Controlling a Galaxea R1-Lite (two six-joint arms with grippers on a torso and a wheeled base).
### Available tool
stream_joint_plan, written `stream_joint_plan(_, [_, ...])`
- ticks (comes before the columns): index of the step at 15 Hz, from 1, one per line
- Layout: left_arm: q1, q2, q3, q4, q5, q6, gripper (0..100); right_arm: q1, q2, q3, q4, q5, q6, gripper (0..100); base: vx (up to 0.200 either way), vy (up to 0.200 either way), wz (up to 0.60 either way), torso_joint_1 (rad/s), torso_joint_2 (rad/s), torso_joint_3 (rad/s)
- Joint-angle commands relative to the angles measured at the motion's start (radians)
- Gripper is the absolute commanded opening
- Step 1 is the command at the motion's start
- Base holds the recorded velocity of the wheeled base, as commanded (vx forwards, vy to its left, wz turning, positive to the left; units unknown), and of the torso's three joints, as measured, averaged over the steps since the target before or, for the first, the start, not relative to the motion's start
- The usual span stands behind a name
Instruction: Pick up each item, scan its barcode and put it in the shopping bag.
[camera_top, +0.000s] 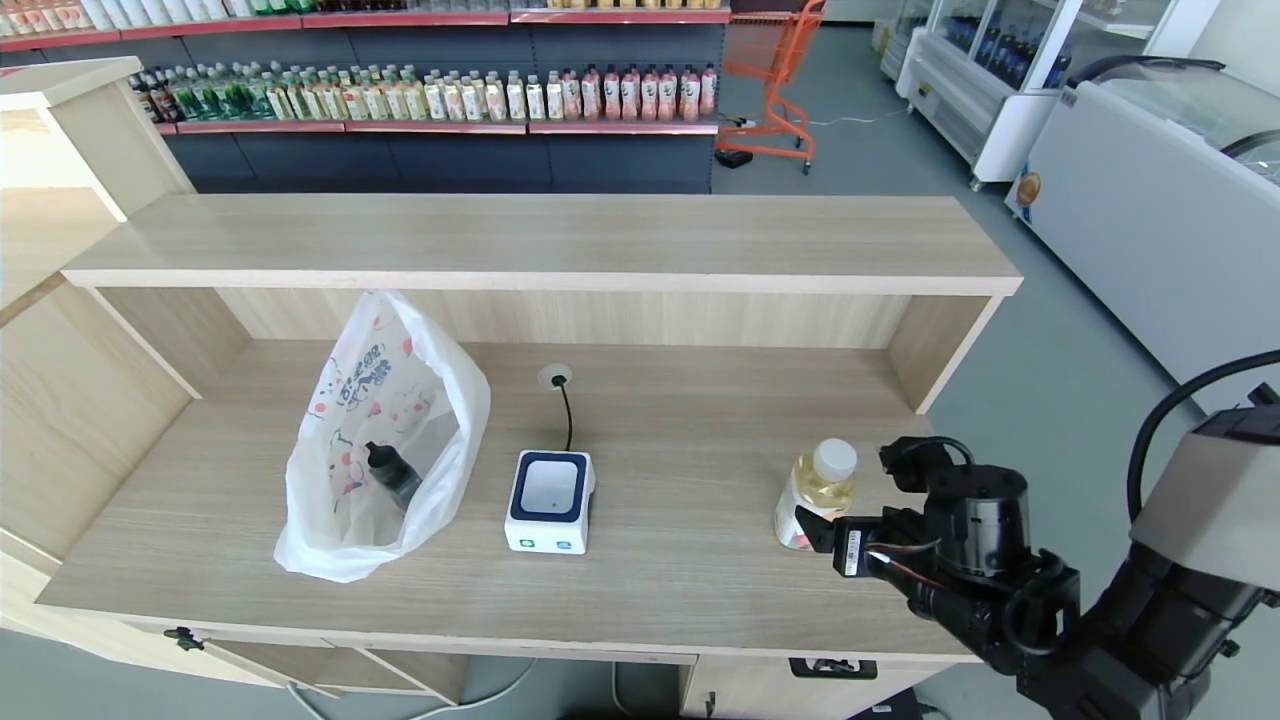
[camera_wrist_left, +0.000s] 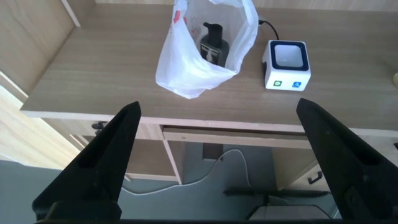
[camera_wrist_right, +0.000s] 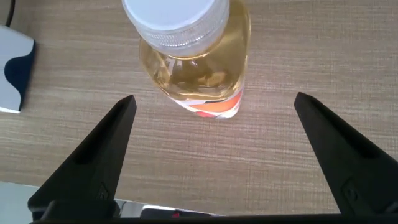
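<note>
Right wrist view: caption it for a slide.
Open right gripper faces the white-capped bottle standing on the wooden counter.

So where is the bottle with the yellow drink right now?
The bottle stands upright on the right side of the counter in the head view, right of the scanner, just ahead of the open right gripper.

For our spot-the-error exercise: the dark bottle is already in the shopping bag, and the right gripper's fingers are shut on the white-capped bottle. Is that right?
One error: the right gripper has its fingers open, clear of the white-capped bottle, as the right wrist view shows. The dark bottle is in the shopping bag.
</note>
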Motion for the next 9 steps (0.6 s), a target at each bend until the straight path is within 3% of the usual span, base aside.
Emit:
stream_joint_plan(1, [0.001, 0.000, 0.000, 0.000, 0.001, 0.000, 100, 0.000, 0.049, -0.022, -0.025, 0.000, -0.020, 100, 0.000, 0.000, 0.00, 0.000, 0.00, 0.000])
stream_joint_plan(9, [0.001, 0.000, 0.000, 0.000, 0.001, 0.000, 100, 0.005, 0.202, -0.129, -0.169, 0.012, -0.076, 100, 0.000, 0.000, 0.00, 0.000, 0.00, 0.000])
